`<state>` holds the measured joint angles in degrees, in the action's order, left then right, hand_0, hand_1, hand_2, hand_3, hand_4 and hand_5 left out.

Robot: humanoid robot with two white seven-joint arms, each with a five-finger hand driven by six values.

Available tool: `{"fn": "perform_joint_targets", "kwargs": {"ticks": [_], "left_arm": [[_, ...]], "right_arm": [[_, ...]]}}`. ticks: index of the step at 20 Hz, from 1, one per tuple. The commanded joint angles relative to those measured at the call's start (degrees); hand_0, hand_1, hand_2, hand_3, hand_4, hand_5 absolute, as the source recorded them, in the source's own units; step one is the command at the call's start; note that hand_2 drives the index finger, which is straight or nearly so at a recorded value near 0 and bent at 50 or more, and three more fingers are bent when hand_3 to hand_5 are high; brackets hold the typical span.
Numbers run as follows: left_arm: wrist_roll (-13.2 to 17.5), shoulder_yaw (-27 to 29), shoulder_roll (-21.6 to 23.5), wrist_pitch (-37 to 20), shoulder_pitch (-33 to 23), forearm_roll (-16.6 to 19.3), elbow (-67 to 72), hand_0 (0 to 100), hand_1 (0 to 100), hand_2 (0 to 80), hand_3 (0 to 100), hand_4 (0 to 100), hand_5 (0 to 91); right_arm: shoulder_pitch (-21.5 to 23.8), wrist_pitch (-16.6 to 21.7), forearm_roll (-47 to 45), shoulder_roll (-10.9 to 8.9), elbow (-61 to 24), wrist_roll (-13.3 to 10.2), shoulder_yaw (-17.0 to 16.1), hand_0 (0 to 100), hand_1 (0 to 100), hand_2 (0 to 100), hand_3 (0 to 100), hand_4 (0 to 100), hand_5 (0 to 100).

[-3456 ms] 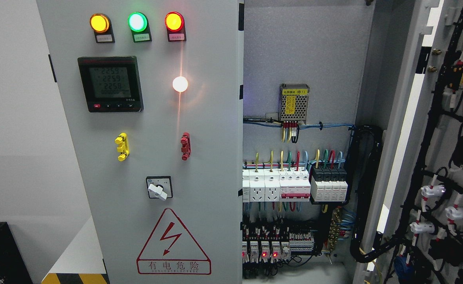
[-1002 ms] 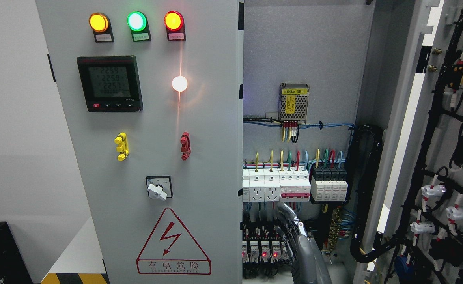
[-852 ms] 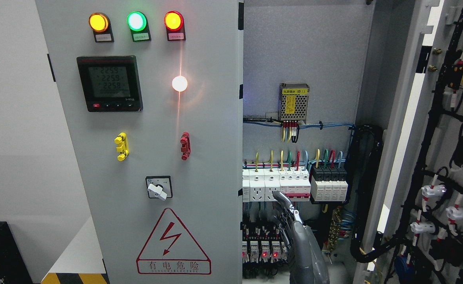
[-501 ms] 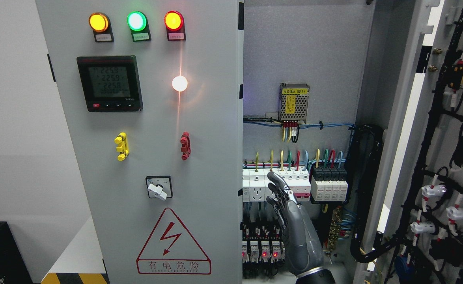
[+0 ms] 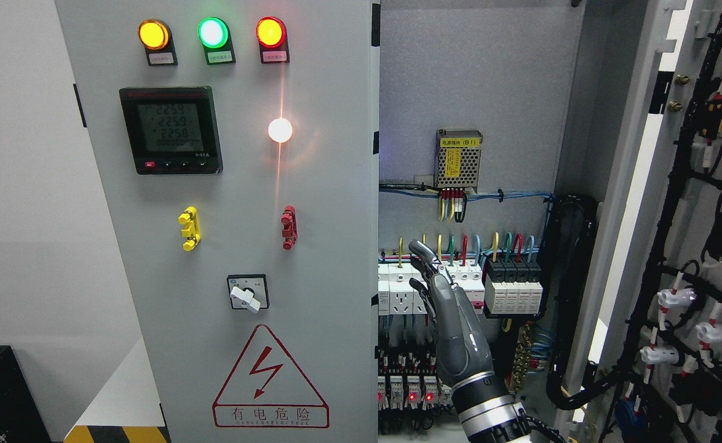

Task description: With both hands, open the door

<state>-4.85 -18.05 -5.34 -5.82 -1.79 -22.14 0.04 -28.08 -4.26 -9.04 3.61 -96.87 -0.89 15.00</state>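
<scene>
I see the left cabinet door [image 5: 226,246], grey and shut, filling the left half of my view, its free edge running down the middle; it carries three lit lamps [image 5: 213,34], a digital meter [image 5: 171,130], a rotary switch [image 5: 248,293] and a red warning triangle [image 5: 270,381]. The right door [image 5: 693,234] is swung wide open at the right edge, its inner side strung with black cable. Between them the cabinet interior [image 5: 472,80] stands exposed. My right robot hand [image 5: 444,301] rises from the bottom edge right of middle, fingers extended and loosely together, holding nothing, in front of the white breakers [image 5: 465,280], just beside the left door's free edge; I cannot tell if it touches.
</scene>
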Motion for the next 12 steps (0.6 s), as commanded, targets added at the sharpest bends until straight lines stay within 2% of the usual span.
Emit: {"fn": "perform_joint_targets", "kwargs": {"ticks": [1, 3, 5, 8, 12], "left_arm": [[0.02, -0.06, -0.28, 0.28, -0.23, -0.01, -0.13, 0, 0, 0.0, 0, 0, 0.0], [0.02, -0.06, -0.37, 0.28, -0.14, -0.01, -0.13, 0, 0, 0.0, 0, 0, 0.0], [0.02, -0.06, -0.28, 0.28, -0.23, -0.01, -0.13, 0, 0, 0.0, 0, 0, 0.0], [0.02, -0.06, -0.37, 0.28, -0.14, -0.01, -0.13, 0, 0, 0.0, 0, 0, 0.0], [0.02, -0.06, -0.28, 0.28, -0.23, -0.01, -0.13, 0, 0, 0.0, 0, 0, 0.0]], "right_arm": [[-3.56, -0.22, -0.02, -0.10, 8.01, 0.19, -1.81, 19, 0, 0, 0, 0, 0], [-4.00, -0.22, -0.02, -0.10, 8.45, 1.41, -1.81, 19, 0, 0, 0, 0, 0], [-4.00, -0.30, -0.02, -0.10, 8.45, 3.87, -1.81, 19, 0, 0, 0, 0, 0], [-4.62, -1.00, -0.54, -0.10, 8.63, 4.23, -2.69, 19, 0, 0, 0, 0, 0], [-5.67, -2.59, -5.55, -0.27, 8.81, 4.23, -3.57, 19, 0, 0, 0, 0, 0]]}}
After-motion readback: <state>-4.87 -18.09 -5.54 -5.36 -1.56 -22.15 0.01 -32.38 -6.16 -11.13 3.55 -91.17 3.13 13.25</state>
